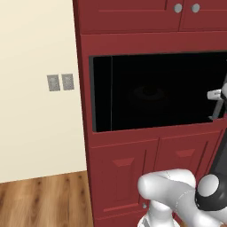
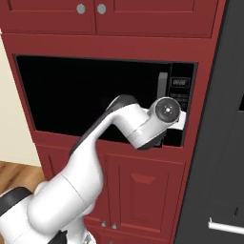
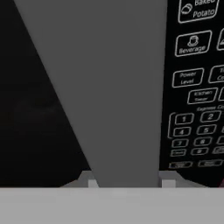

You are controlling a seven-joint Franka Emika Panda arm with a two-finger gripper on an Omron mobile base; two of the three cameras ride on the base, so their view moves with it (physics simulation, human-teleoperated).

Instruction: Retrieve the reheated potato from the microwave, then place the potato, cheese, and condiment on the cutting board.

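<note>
- The end effector (image 3: 126, 183) is closed on the grey bar handle (image 3: 114, 87) of the microwave (image 1: 150, 91); in the hand view the handle is seen filling the gap between the two finger tips and running away from them as a broad grey band.
- The handle's long axis is judged to be upright along the door's right edge, just left of the keypad (image 3: 197, 100), so the jaws are set across its narrow width.
- In the right base view the handle (image 2: 163, 86) is seen as a pale vertical bar beside the control panel (image 2: 180, 90), with the arm's wrist in front of its lower part.
- In the left base view the hand is only partly caught at the microwave's right edge.
- The microwave door (image 2: 90, 97) is seen flat and flush with the dark red cabinetry (image 1: 128, 42), so it is judged to be still closed.
- The potato is taken to lie inside the microwave, behind the door and to the left of the handle; it cannot be made out through the black glass.
- The coming move is judged to turn on hinge side: with the handle at the door's right edge, a pull towards the robot, swinging leftward about the door's left edge, would be called for.
</note>
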